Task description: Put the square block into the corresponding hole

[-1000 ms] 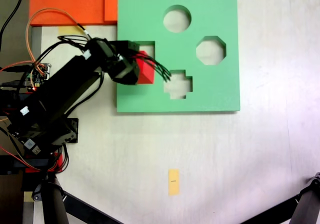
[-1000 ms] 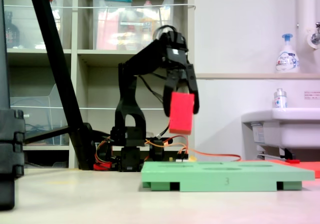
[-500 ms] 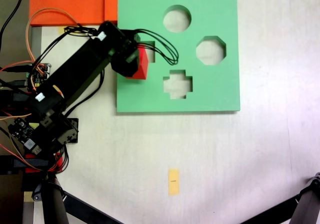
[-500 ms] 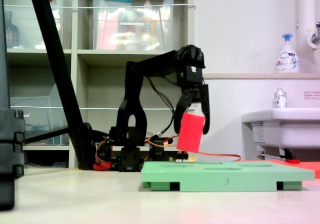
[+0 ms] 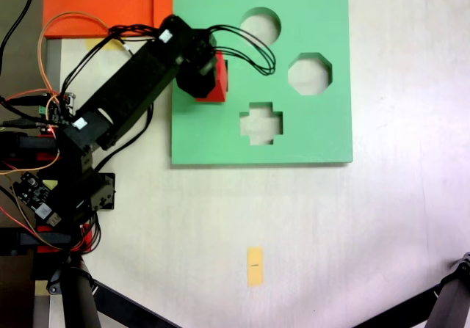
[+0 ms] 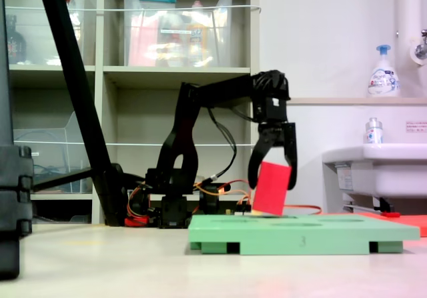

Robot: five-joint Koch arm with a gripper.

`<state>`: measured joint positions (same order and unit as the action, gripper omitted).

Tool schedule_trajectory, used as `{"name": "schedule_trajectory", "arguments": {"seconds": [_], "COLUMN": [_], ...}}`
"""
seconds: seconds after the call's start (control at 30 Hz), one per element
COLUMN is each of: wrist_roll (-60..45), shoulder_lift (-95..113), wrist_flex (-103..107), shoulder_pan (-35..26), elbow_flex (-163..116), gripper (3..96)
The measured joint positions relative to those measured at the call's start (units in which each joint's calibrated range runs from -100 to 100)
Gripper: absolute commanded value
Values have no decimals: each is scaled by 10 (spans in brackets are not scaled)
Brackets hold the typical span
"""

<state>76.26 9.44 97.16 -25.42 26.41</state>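
The red square block (image 5: pixel 217 83) (image 6: pixel 271 189) hangs tilted in my gripper (image 5: pixel 208 77) (image 6: pixel 272 178), which is shut on it. In the second exterior view its lower corner is level with the top of the green foam board (image 5: pixel 308 133) (image 6: pixel 303 233). In the first exterior view the block and gripper cover the square hole at the board's left side, so the hole itself is hidden. The cross-shaped cutout (image 5: pixel 262 122) lies just right of and below the block, the round cutout (image 5: pixel 261 27) above it.
The octagonal cutout (image 5: pixel 310 73) is at the board's right. Orange foam sheets (image 5: pixel 110 5) lie beyond the board's top-left corner. The arm's base and wiring (image 5: pixel 51 188) sit at the first exterior view's left. A yellow tape strip (image 5: pixel 255 266) marks the table. A sink (image 6: pixel 377 171) stands at the second exterior view's right.
The arm has stretched out and lowered: the block dropped from well above the board to its surface and moved toward the square hole.
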Motion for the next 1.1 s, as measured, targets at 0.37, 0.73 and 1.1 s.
{"name": "schedule_trajectory", "arguments": {"seconds": [0.37,0.73,1.1], "wrist_roll": [0,2,2], "shoulder_lift": [-59,-161,-227], "wrist_flex": [-2,-2,8], "shoulder_pan": [-13,-13,-18], "elbow_flex": [21,69,111], "gripper": [301,302,309]}}
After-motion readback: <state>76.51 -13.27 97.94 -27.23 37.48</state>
